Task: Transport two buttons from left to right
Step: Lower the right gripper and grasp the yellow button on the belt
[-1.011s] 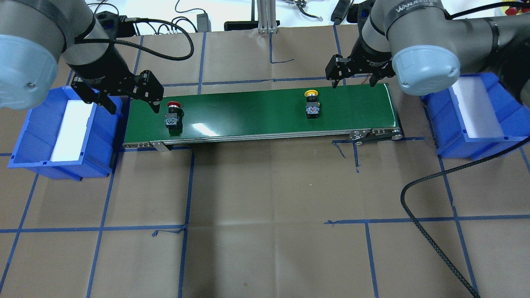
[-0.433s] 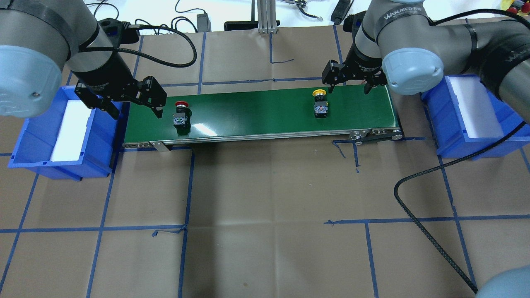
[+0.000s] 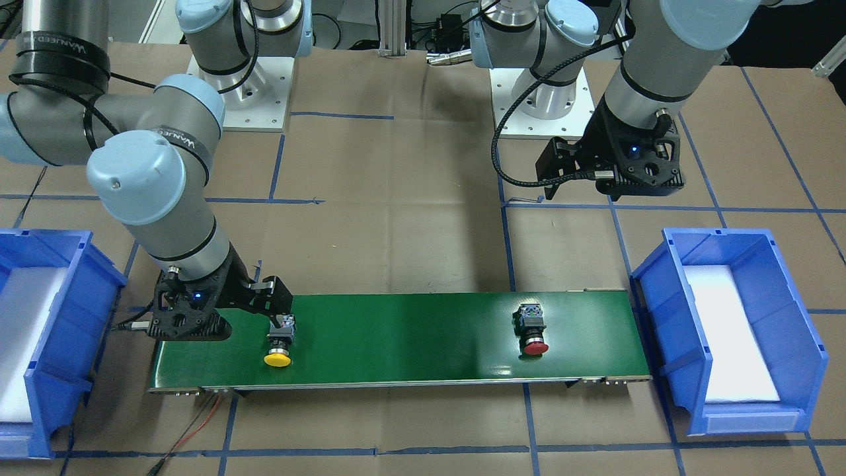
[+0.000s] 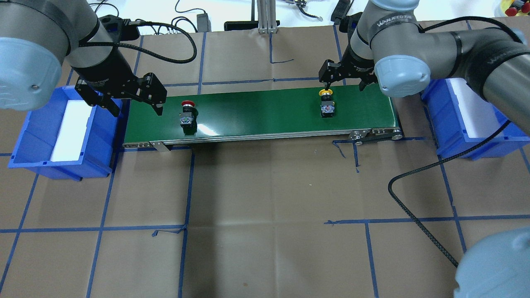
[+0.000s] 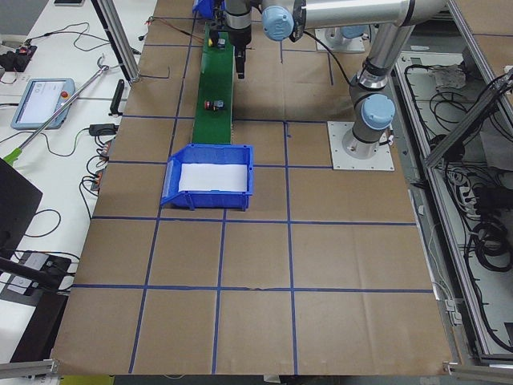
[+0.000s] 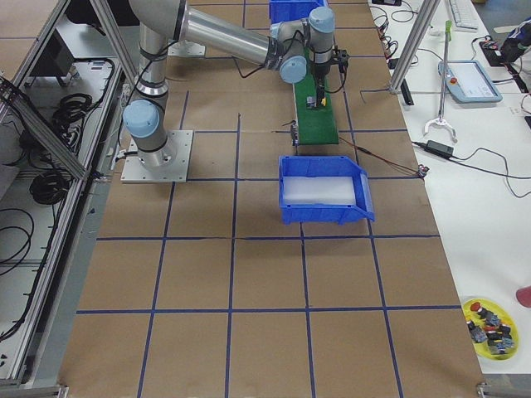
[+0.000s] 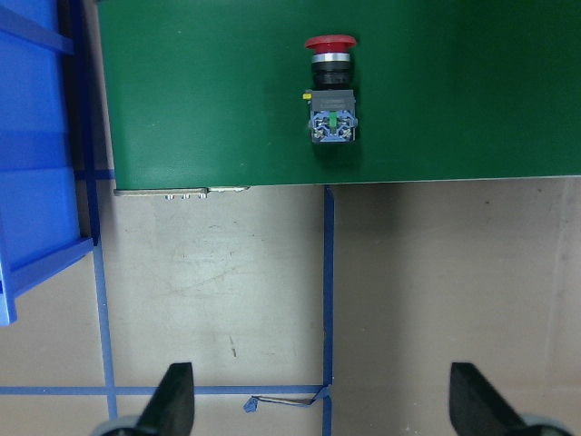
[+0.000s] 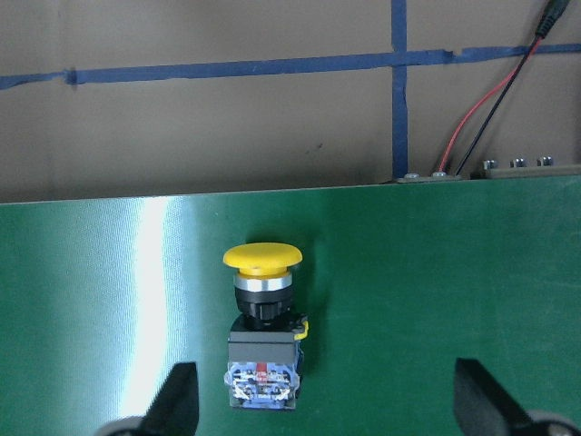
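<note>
Both buttons lie on their sides on the green conveyor belt (image 4: 256, 107). The red button (image 4: 187, 114) rests near the belt's left end, to the right of my left gripper (image 4: 136, 108), which hangs open and empty over that end. The left wrist view shows the red button (image 7: 331, 91) well ahead of the open left gripper (image 7: 325, 404). The yellow button (image 4: 326, 103) lies near the right end. My right gripper (image 4: 344, 85) hovers open at the belt's far edge, one finger just over the yellow cap. The right wrist view has the yellow button (image 8: 263, 327) between the spread fingers (image 8: 177, 400).
A blue bin (image 4: 25, 140) with a white liner stands off the belt's left end. Another blue bin (image 4: 451, 145) stands off the right end, partly under my right arm. A black cable (image 4: 414, 182) loops over the brown paper at the front right.
Both buttons have travelled to the right along the belt. My right gripper has moved left and closer to the yellow button. The left gripper has barely shifted.
</note>
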Controlling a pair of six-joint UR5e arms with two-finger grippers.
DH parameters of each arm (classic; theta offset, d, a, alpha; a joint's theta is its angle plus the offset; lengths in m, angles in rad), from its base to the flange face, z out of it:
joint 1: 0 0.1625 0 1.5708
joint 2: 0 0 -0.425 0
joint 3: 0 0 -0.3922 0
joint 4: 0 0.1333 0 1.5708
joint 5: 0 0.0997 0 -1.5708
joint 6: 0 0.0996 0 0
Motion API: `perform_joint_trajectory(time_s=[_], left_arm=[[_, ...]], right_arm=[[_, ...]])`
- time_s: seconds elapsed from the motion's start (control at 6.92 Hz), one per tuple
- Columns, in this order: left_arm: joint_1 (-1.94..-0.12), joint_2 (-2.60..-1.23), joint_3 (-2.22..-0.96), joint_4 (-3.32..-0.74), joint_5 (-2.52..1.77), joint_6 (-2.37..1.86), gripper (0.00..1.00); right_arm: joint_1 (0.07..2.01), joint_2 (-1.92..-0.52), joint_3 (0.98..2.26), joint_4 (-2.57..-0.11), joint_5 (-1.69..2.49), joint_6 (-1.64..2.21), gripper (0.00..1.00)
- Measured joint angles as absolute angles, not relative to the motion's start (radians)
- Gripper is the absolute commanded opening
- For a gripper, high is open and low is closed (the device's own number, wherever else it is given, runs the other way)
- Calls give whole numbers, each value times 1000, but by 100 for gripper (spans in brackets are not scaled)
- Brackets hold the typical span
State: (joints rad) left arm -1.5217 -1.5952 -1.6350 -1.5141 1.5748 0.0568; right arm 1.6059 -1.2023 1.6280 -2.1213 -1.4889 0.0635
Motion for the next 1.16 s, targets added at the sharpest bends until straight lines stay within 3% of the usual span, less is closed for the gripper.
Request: perform_joint_trajectory(time_s=[0.58,0.72,1.01,1.16], left_arm=[[-1522,-1599,-1632,-1514,1573,57,100],[-1522,-1599,-1632,-1514,1572,57,100],[-1522,-1600,-1633,-1514,1572,57,100],[-1522,-1600,-1633,-1514,1572,57,100]], right_arm=[[1606,-1131,1627,-2132,-1496,68,100],[1606,-1122,1627,-2133,-1496,69,84],[1605,-1109,1625,-2133,-1501,64,26],[1604,-1108,1624,-2131,-1505,60,10]])
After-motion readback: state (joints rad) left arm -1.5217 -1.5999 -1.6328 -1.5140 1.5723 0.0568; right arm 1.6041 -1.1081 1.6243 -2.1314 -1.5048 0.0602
